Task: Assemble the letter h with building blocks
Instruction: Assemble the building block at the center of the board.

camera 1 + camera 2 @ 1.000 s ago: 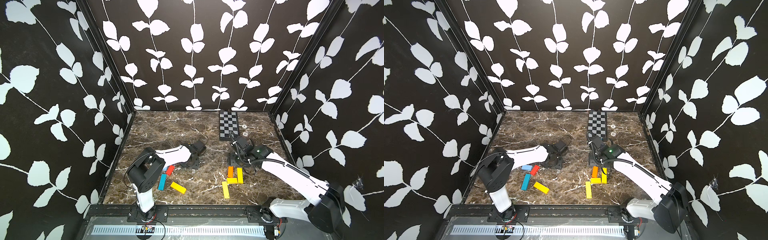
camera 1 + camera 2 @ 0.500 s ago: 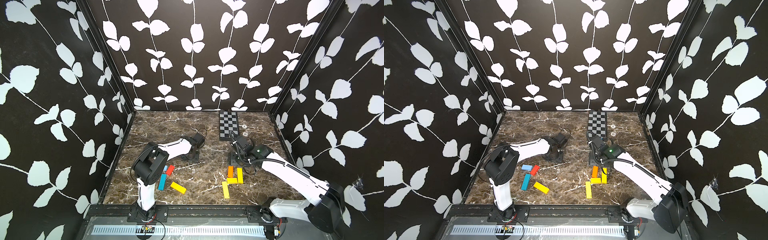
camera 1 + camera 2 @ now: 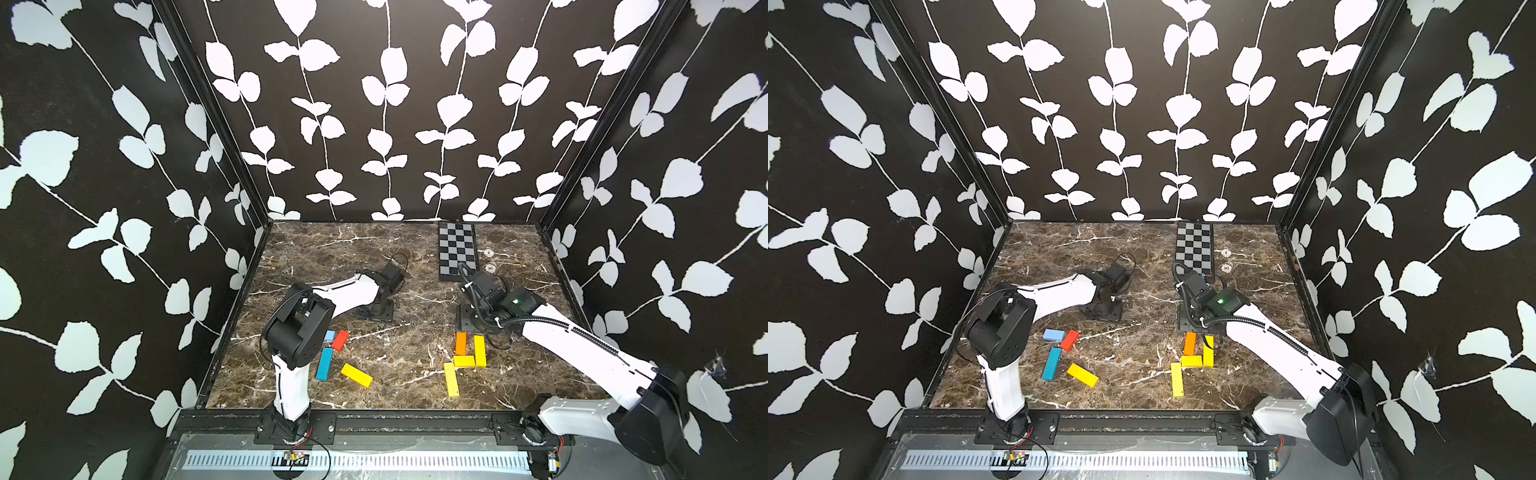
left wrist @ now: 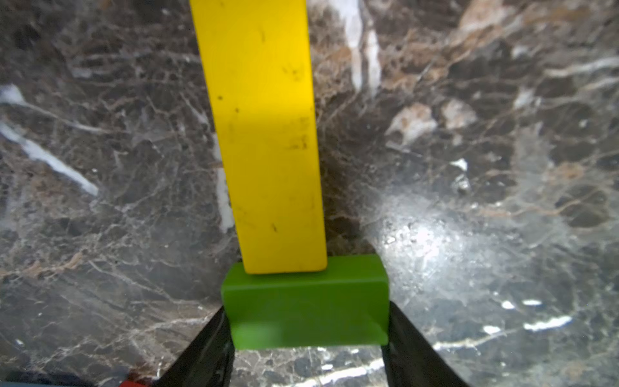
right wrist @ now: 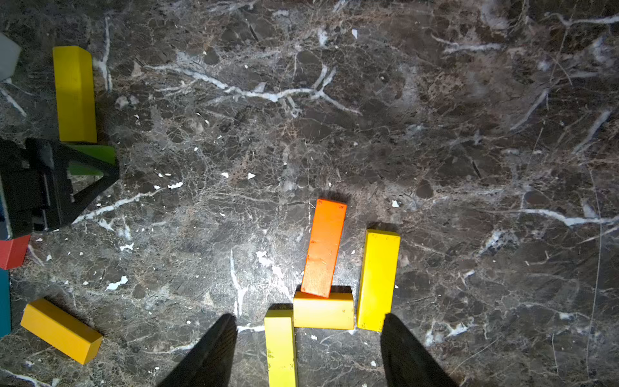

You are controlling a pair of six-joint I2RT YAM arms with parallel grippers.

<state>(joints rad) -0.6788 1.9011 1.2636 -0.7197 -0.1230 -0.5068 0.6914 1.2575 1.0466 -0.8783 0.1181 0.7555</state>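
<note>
The marble counter (image 3: 415, 257) carries two groups of blocks. The right arm (image 3: 582, 340) stretches from the near right corner toward the middle. The left arm (image 3: 345, 293) is folded at the near left and reaches the same way.

The right hand (image 5: 308, 316) hangs high over its group with fingers (image 5: 214, 345) wide and nothing gripped. That probably leaves it free to look down and pick the next nudge. The left hand (image 4: 307, 315) holds the green block (image 4: 301, 288) by its two ends, flat on the counter near the middle. This block butts a yellow bar (image 4: 264, 134) end-on, likely squaring a corner; both are hidden under the hand in the top views.

Right of centre, toward the near edge, lies what looks like a half-made h. It has a long yellow (image 3: 451, 379), a short yellow (image 3: 464, 361) across, a yellow leg (image 3: 480, 351) and an orange block (image 3: 461, 343). The orange one is tilted, so I judge the stem unaligned.

By the left edge wait the spares: a blue bar (image 3: 324, 364), a loose yellow (image 3: 356, 375), a red block (image 3: 340, 340) and a light blue block (image 3: 329, 336).
</note>
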